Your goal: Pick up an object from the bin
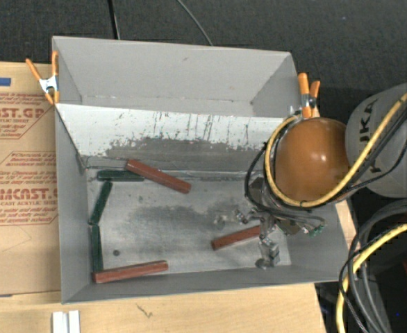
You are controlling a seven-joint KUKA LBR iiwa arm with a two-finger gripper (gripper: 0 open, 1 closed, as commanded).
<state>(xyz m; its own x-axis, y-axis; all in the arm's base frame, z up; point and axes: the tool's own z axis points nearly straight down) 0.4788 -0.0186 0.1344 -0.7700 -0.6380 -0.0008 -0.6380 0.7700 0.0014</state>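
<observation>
Currently the gripper [253,236] sits low in the bin's [169,82] right front corner, under the arm's orange cover [308,159]. Jaws stand wide apart. One of the fingers [269,254] is on the front side of the near stick [233,240]; the other is on its rear side. The right end of that stick lies between them, not visibly clamped.

Near stick: red-brown, lying flat on the floor, tilted slightly, right end higher in view.

Other contents, all well apart from the gripper:
- rear stick [158,176], red-brown, angled, near the back wall.
- front stick [130,272], red-brown, along the front wall at left.
- green sticks [100,203], three, dark, along the left side and rear left.
</observation>
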